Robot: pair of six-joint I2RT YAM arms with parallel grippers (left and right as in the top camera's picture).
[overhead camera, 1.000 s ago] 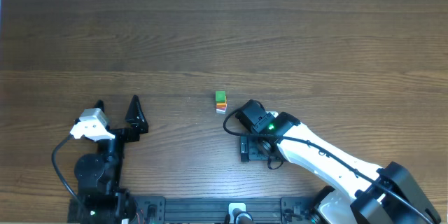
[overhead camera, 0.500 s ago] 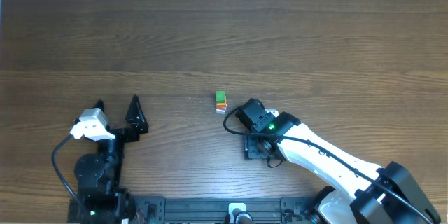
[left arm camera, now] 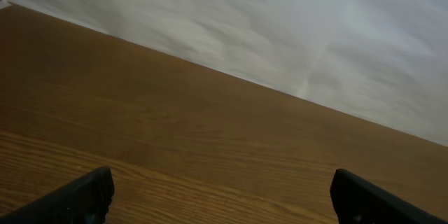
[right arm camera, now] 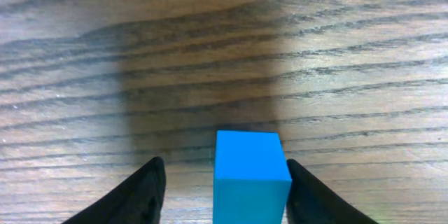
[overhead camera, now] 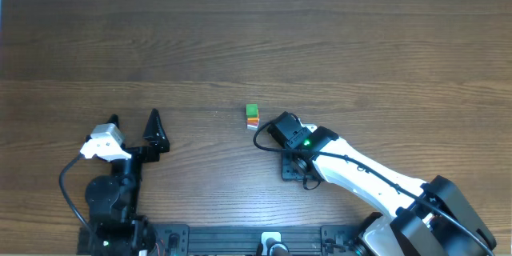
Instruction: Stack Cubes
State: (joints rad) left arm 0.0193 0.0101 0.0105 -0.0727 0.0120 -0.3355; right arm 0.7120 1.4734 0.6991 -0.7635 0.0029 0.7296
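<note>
My right gripper (right arm camera: 229, 194) is half open and closing with the blue cube (right arm camera: 250, 157) between its fingers (right arm camera: 143, 190). There is a gap of bare bench (right arm camera: 84, 56) only on the left side of the cube, so I am not gripping it. The cube sits flat on the wood, its sides square to my fingers and its edges in line with and across the grain. One face is turned up toward my wrist camera. No side looks clearly longer than another, so I cannot name a long axis.

The top view adds the stack (overhead camera: 253, 116), close beside my right gripper (overhead camera: 272, 134) near the middle of the bench (overhead camera: 256, 32). In it a green cube (overhead camera: 253, 110) sits on an orange cube (overhead camera: 253, 118), with a pale piece underneath.

My left gripper (overhead camera: 134, 120) is well apart from the stack. Its fingers are wide apart and hold nothing. The left wrist view shows bench and a pale wall (left arm camera: 280, 21) beyond.
</note>
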